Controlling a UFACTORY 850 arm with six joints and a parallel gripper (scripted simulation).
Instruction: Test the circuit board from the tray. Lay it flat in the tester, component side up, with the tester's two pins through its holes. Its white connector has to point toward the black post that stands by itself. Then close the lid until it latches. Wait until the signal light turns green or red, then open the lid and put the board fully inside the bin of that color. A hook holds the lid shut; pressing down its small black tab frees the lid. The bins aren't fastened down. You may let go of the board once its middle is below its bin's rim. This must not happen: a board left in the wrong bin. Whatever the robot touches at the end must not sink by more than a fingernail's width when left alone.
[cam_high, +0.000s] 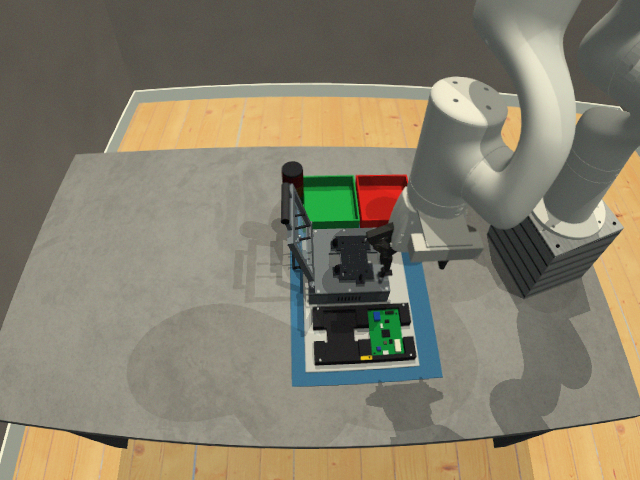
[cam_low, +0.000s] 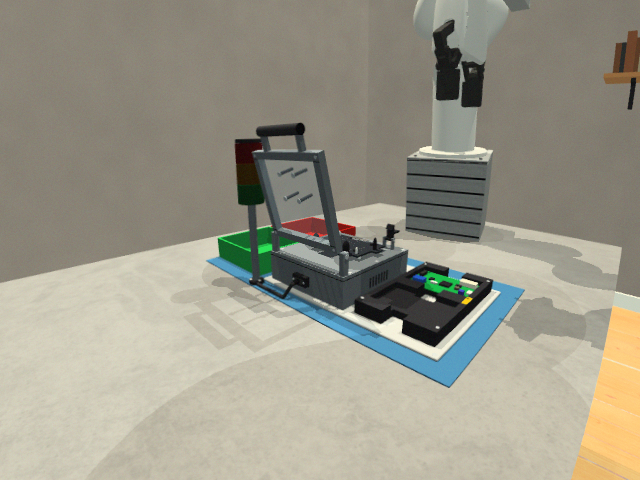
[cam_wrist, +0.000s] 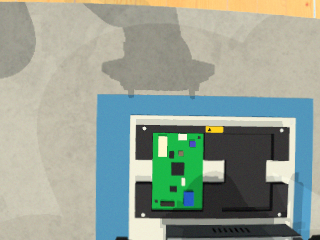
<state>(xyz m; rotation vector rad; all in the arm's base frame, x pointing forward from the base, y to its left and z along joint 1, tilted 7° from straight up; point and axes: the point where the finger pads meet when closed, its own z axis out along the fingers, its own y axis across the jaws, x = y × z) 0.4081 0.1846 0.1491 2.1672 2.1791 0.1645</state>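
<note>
The green circuit board (cam_high: 385, 332) lies component side up in the right part of the black tray (cam_high: 364, 334), and it also shows in the wrist view (cam_wrist: 177, 171). Its white connector (cam_wrist: 163, 146) is at one end. The grey tester (cam_high: 351, 266) stands behind the tray. Its lid (cam_low: 297, 193) is raised nearly upright and its nest is empty. The signal light (cam_low: 248, 170) on its pole looks unlit. My gripper (cam_low: 459, 100) is open and empty, pointing down, high above the tester and tray. Its fingers just show at the bottom edge of the wrist view.
The green bin (cam_high: 330, 201) and the red bin (cam_high: 379, 198) stand side by side behind the tester, both empty. A blue mat (cam_high: 431, 356) lies under the tester and tray. My arm's ribbed base block (cam_high: 553, 248) stands to the right.
</note>
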